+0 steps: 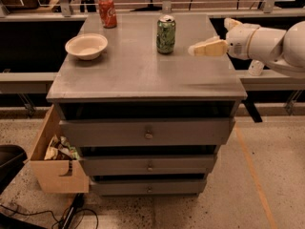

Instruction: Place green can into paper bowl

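The green can (166, 34) stands upright near the back middle of the grey cabinet top (143, 73). The cream paper bowl (86, 46) sits empty at the left of the top, apart from the can. My gripper (202, 48) reaches in from the right on a white arm (267, 44), hovering above the top's right side, a short way right of the can and not touching it. It holds nothing.
A red-orange soda can (107, 11) stands at the back left corner. The cabinet has drawers with knobs (148, 134) below. A cardboard box (55, 161) with packets leans by the cabinet's left side. A railing runs behind.
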Tool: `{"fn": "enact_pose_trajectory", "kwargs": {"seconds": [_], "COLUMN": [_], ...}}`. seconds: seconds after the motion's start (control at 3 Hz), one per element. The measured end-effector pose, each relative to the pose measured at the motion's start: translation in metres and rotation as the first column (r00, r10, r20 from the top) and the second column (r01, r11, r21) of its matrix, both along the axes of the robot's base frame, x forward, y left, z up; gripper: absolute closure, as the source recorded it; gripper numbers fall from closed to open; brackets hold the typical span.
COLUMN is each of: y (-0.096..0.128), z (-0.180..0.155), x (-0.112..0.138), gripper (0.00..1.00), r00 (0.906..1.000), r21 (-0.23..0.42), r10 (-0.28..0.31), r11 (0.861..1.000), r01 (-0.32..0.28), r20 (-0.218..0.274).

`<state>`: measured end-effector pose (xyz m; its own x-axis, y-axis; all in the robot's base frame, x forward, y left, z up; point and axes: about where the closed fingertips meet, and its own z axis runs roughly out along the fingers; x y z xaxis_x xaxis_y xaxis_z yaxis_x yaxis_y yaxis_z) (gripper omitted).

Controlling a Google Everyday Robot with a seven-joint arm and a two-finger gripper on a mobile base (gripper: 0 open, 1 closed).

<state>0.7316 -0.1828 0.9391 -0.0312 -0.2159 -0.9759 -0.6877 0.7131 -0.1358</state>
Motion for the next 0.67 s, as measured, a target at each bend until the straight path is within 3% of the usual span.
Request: {"fn": "enact_pose_trajectory", "kwargs": {"seconds": [0.67], "y": [0.037], "z": [-0.034], "x": [0.037], "gripper": [0.0], "r00": [0.9989], "r21": [0.118], "r10": [0.044], "r11": [0.992], "r01": [-0.046], "r20": [0.018]}}
